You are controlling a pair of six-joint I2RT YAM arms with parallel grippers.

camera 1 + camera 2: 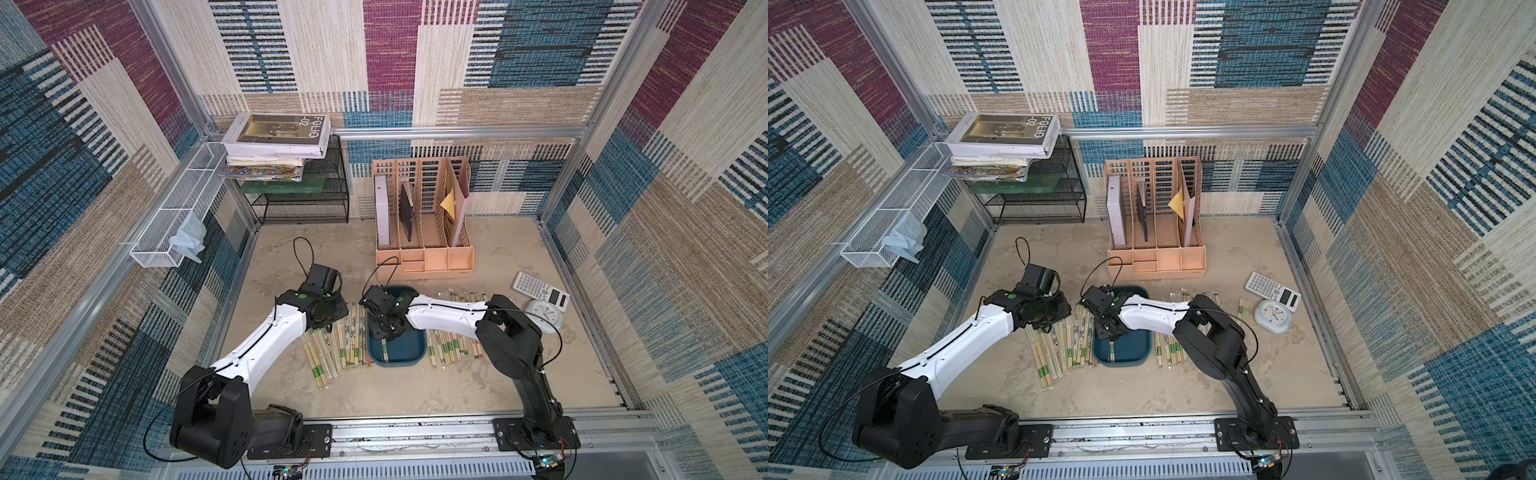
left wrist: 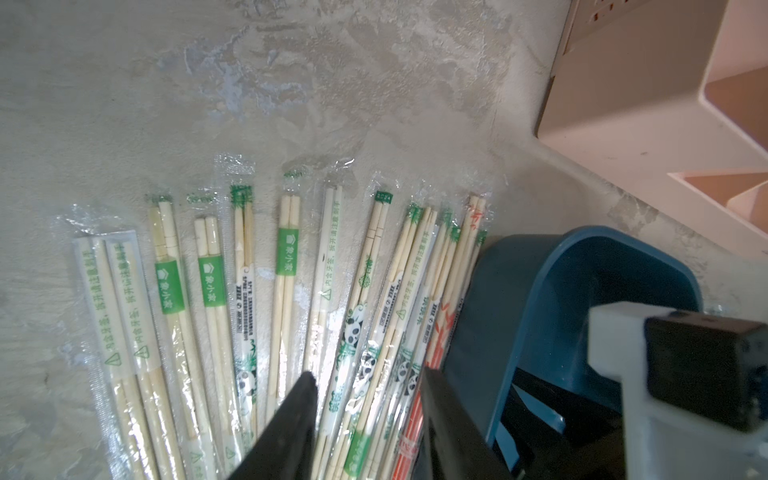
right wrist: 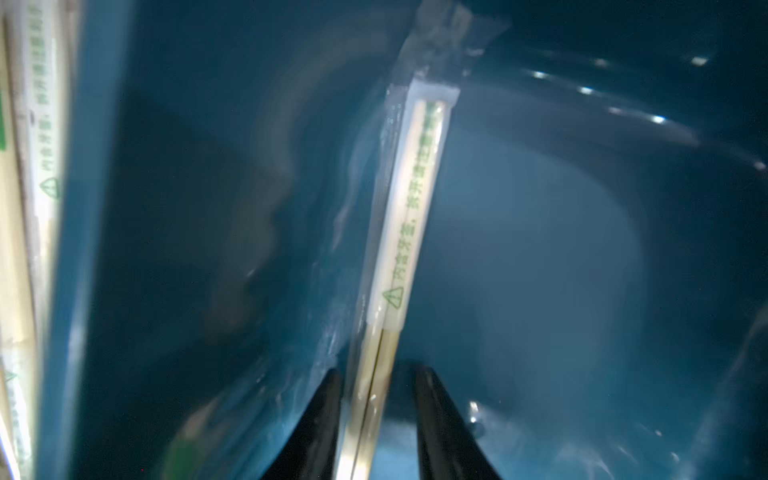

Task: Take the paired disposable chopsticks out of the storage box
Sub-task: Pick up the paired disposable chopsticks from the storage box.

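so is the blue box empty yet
Not empty: one wrapped pair lies in the storage box, between the right gripper's open jaws.

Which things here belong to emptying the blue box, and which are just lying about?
Job: storage box, chopstick pair inside it, chopstick pairs on the table, right gripper, left gripper.
Lying about: file organizer, calculator, clock, mesh rack, books, wire basket.

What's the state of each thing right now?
storage box: nearly empty, one pair visible inside.
boxed pair: lying down, unclamped.
removed pairs: lying on table either side of box.
left gripper: open, empty, over removed pairs.
right gripper: open, straddling boxed pair.
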